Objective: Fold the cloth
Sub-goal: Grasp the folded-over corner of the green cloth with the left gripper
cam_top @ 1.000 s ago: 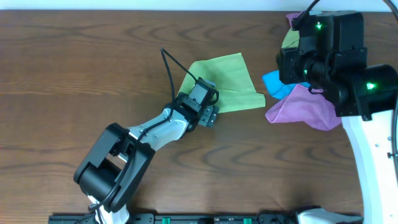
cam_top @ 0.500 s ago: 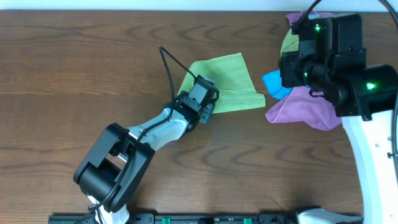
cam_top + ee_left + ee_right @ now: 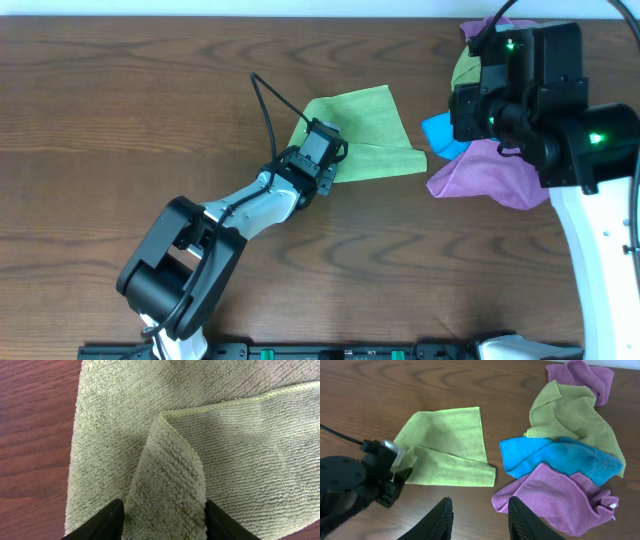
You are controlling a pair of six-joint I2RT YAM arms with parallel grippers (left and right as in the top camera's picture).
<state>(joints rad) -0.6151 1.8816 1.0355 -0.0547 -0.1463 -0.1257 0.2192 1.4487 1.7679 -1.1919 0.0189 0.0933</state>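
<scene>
The cloth [image 3: 368,128] is lime green and lies on the brown table, its near left corner turned up and over. In the left wrist view a thick fold of the cloth [image 3: 170,485] fills the gap between my left gripper's [image 3: 161,512] black fingers, but the gripper is not yet shut on it. From above, the left gripper [image 3: 328,168] sits at the cloth's lower left edge. My right gripper [image 3: 479,510] hangs open above a heap of other cloths, with nothing between its fingers.
A heap of other cloths lies at the right: purple [image 3: 555,502], blue [image 3: 560,457], dull yellow-green [image 3: 570,415] and another purple [image 3: 585,377] behind. The right arm [image 3: 520,90] stands over that heap. A black cable [image 3: 275,105] arcs above the left wrist.
The left gripper's jaws have partly closed around the cloth's corner fold, and the wrist has shifted slightly up and left. The right arm has barely moved.
</scene>
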